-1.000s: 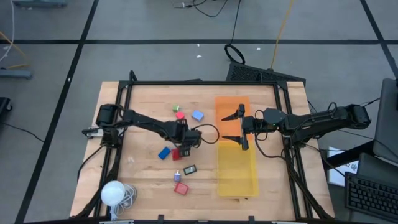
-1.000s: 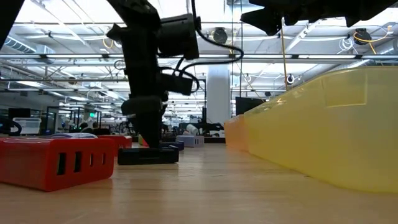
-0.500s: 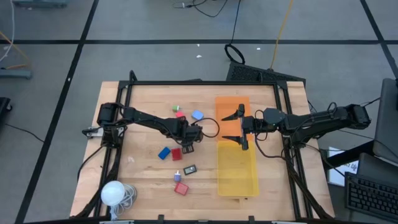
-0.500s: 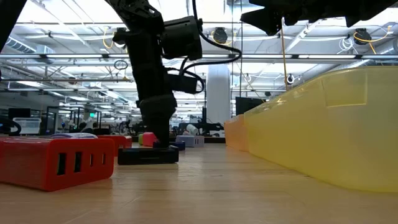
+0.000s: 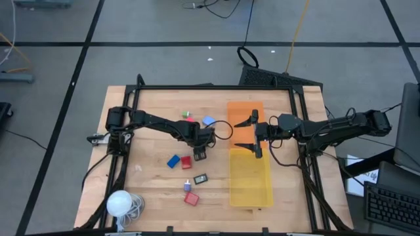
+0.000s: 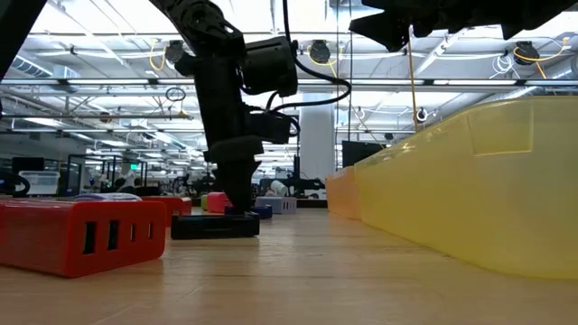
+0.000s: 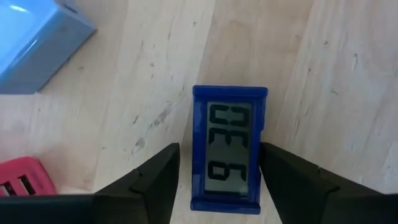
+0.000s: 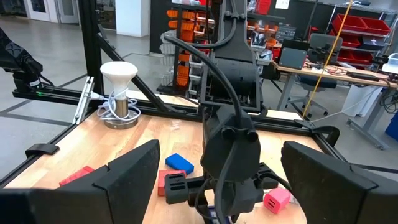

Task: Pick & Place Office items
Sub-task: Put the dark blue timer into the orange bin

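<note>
On the near left corner of the wooden table [image 5: 151, 190] we see a white ball with a coiled cord [image 5: 120, 203]. Moving right, a blue block [image 5: 173, 161] lies beside a red block [image 5: 186, 162], and nearer to us sit a small purple-topped piece [image 5: 186, 185], a black item [image 5: 201, 177] and a flat red piece [image 5: 191, 198]. Toward the far side we find a small green piece [image 5: 186, 114], a pink piece [image 5: 189, 120] and a light-blue block [image 5: 209, 121].

Next comes the left gripper [image 5: 199, 153], reaching in from the left edge and pointing down near the table's middle, just right of the red block. From its wrist camera we look at a small blue digital clock [image 7: 229, 148] lying flat on the wood between the two dark fingers [image 7: 155, 177]. The jaws stand narrow around it, one finger close at each long side, with a thin gap on the left side; we cannot tell whether they press on it.

Further right, an orange tray [image 5: 241, 111] lies on the far side and a yellow tray [image 5: 251, 190] on the near side, end to end. Over the place where they meet hangs the right gripper [image 5: 251, 136], coming in from the right edge, its jaws spread wide and holding nothing.
</note>
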Controlling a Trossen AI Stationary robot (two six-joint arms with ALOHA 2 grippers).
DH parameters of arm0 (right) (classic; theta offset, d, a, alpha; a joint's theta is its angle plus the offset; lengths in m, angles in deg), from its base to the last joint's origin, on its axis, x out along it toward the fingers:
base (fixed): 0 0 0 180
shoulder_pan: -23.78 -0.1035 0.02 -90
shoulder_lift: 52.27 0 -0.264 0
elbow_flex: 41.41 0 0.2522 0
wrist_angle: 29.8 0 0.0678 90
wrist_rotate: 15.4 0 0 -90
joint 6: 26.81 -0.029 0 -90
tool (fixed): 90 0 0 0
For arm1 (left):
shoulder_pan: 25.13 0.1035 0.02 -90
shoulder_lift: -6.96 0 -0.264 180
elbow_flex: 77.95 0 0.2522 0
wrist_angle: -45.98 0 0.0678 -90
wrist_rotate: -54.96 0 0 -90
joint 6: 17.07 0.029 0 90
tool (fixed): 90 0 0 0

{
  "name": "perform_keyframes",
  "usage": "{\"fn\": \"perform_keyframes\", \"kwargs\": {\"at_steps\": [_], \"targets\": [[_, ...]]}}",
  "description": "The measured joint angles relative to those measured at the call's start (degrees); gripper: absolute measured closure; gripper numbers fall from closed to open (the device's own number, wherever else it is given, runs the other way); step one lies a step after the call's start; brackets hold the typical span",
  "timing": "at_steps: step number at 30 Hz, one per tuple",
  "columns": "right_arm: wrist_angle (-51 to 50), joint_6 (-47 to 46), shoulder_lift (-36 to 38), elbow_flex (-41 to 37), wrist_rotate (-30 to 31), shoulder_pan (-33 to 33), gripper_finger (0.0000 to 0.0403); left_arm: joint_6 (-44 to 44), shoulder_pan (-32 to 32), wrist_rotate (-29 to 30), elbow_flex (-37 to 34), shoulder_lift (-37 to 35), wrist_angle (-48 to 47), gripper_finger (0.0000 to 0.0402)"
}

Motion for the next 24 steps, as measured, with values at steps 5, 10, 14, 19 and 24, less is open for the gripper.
{"fn": "perform_keyframes", "kwargs": {"at_steps": [5, 10, 14, 19, 24], "targets": [[-0.4, 0.0, 0.0, 0.0, 0.0, 0.0, 0.0080, 2.0, 0.0, -0.4, -0.1, -0.3, 0.0, 0.0252], [-2.0, 0.0, 0.0, 0.0, 0.1, 0.0, 0.0080, 2.2, -0.1, 0.9, -0.4, -3.0, -0.3, 0.0259], [-3.8, 0.1, 0.0, 0.0, 0.1, 0.0, 0.0080, 2.2, -0.5, 1.6, -0.7, -8.2, -1.3, 0.0259], [-3.7, 2.3, -0.9, 0.0, 0.2, -0.8, 0.0080, 0.8, -1.5, 1.4, -0.5, -16.5, 0.0, 0.0259], [0.2, 13.5, -6.4, 0.0, 0.7, -3.7, 0.0080, -3.0, -2.7, -3.8, -0.4, -22.9, 5.9, 0.0259]]}}
